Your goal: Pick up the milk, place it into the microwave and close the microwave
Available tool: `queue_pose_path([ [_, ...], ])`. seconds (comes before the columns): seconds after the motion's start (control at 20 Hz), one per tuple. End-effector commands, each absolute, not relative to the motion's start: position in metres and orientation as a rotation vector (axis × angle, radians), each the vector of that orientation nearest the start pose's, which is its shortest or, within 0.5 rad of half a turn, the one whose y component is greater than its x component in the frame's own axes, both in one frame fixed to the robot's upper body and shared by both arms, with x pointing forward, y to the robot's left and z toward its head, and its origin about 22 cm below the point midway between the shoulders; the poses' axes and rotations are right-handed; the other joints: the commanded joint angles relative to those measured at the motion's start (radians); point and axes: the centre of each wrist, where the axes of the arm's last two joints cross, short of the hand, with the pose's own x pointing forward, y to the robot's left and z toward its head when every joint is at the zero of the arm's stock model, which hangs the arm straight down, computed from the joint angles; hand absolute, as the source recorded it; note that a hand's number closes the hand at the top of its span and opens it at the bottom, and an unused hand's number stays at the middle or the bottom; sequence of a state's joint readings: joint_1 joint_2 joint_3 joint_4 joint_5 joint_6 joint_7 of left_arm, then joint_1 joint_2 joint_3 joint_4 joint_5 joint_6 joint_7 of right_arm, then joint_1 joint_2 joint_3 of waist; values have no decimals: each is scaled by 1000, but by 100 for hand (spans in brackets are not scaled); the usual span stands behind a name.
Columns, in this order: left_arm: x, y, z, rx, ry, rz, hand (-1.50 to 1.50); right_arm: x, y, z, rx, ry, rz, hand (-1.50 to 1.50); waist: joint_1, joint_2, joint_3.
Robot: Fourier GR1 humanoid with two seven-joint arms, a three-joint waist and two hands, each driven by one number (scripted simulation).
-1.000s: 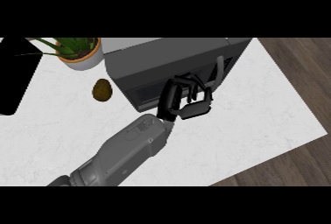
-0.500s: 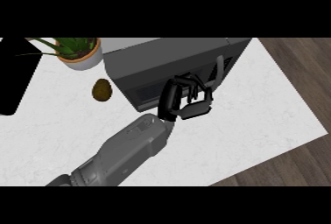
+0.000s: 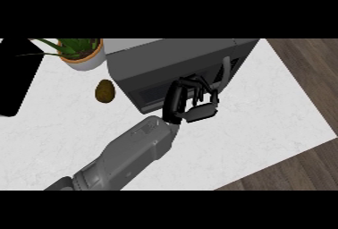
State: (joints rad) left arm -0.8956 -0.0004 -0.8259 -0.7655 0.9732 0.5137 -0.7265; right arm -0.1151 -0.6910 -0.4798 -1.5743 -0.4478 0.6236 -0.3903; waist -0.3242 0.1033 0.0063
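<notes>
Left hand (image 3: 188, 103) at microwave (image 3: 171, 62) front, fingers curled, nothing seen inside. Potted plant (image 3: 79, 51) and brown oval thing (image 3: 104, 91) to left, apart. Open tabletop (image 3: 264, 125) to right, up to edge.

Left forearm (image 3: 128, 154): grey, slanting up from the lower edge toward the upper right, well behind the fingers.
Wrist (image 3: 165, 120): just below the palm, at the forearm's narrow end.
Left hand (image 3: 177, 102): black, palm standing at the base of the fingers.
Fingers (image 3: 188, 83): curled over from the palm's top, tips bending down.
Thumb (image 3: 201, 112): beneath the fingers, curled toward their tips, enclosing nothing.
</notes>
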Motion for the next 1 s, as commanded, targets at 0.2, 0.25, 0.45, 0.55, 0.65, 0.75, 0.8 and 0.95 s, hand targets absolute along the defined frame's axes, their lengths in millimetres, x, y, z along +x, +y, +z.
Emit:
queue_pose_path([
  [0.2, 361, 10, 42, -345, -1912, -65, 150, 242, -465, 180, 59, -2224, 431, -150, 5, 10, -4],
  [0.25, 361, 11, 39, -326, -1916, -69, 150, 242, -463, 177, 83, -2231, 436, -150, -4, 10, -2],
  [0.45, 361, 10, 41, -344, -1913, -67, 150, 246, -469, 182, 92, -2234, 430, -150, 6, 15, -2],
  [0.55, 362, 11, 39, -335, -1921, -57, 150, 246, -473, 183, 95, -2228, 425, -150, 8, 15, -2],
  [0.65, 362, 8, 43, -345, -1920, -70, 150, 247, -475, 189, 83, -2240, 427, -150, 6, 13, -1],
  [0.75, 363, 8, 43, -352, -1913, -63, 150, 248, -475, 183, 109, -2222, 419, -150, 4, 14, -1],
  [0.8, 361, 10, 37, -338, -1913, -73, 150, 249, -479, 187, 95, -2225, 404, -150, 9, 17, -1],
  [0.95, 362, 7, 43, -350, -1922, -83, 150, 250, -481, 195, 97, -2232, 427, -150, 2, 14, -1],
])
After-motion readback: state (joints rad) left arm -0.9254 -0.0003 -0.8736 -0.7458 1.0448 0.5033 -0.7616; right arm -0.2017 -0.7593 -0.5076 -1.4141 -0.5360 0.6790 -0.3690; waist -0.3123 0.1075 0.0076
